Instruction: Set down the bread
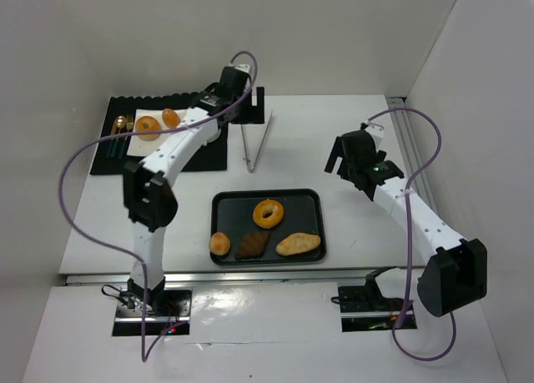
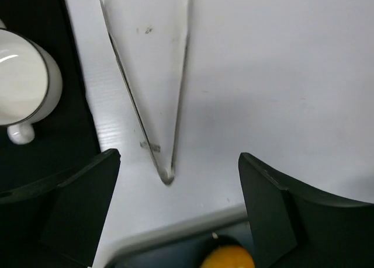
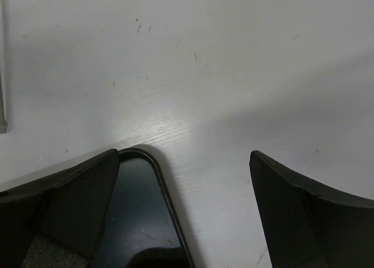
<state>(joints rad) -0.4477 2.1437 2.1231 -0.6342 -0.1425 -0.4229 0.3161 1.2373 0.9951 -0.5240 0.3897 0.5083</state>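
Note:
A black tray (image 1: pixel 310 201) at the table's middle holds a ring doughnut (image 1: pixel 268 213), a round bun (image 1: pixel 219 244), a dark brown pastry (image 1: pixel 250 245) and an oblong loaf (image 1: pixel 298 244). A white plate (image 1: pixel 153 144) at the back left carries another doughnut (image 1: pixel 148 128) and a small bun (image 1: pixel 171 117). My left gripper (image 1: pixel 250 108) is open and empty above metal tongs (image 1: pixel 254 141). In the left wrist view the gripper (image 2: pixel 178 212) frames the tongs (image 2: pixel 159 110), with an orange bread (image 2: pixel 229 260) at the bottom edge. My right gripper (image 1: pixel 338 160) is open and empty, right of the tray.
The plate sits on a black mat (image 1: pixel 113 159) with cutlery (image 1: pixel 119 128). A white cup (image 2: pixel 23 84) stands on the mat's right part. The tray's corner (image 3: pixel 146 215) lies beside my right gripper (image 3: pixel 184 215). White walls close the back and sides.

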